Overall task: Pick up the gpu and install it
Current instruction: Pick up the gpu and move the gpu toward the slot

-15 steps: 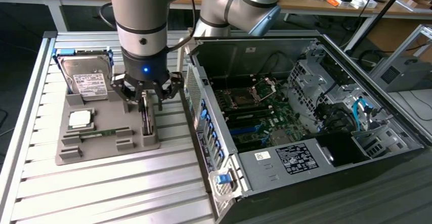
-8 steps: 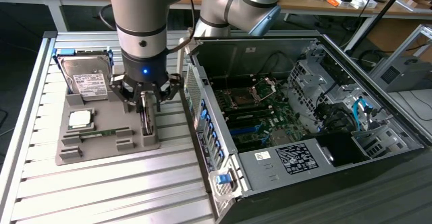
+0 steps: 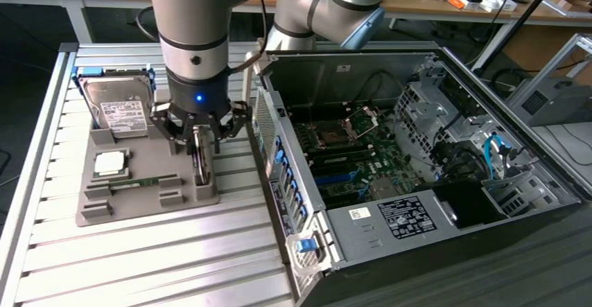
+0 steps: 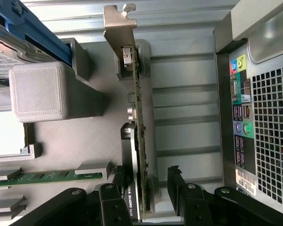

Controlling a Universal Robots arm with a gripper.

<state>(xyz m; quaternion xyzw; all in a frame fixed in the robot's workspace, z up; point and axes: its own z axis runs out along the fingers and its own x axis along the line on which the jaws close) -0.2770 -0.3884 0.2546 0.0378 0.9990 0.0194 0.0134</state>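
The grey plastic holder tray [image 3: 138,206] keeps a boxy silver hard drive [image 3: 116,109] at its 12 o'clock. At its 3 o'clock the thin green circuit-board gpu [image 4: 141,117] with a silver end bracket stands on its edge. My gripper [image 3: 197,144] hangs over this card, jaws released wide, one finger on each side, grasping nothing.

This looks like a robot lab or workshop. A big gray robot arm [image 3: 194,37] hangs over a metal table [image 3: 138,265] made of long slats. An open computer case [image 3: 361,64] lies on its side, insides showing. Loose computer parts sit in a gray plastic holder [image 3: 138,206]. Wooden desks [image 3: 425,5] behind carry small clutter.
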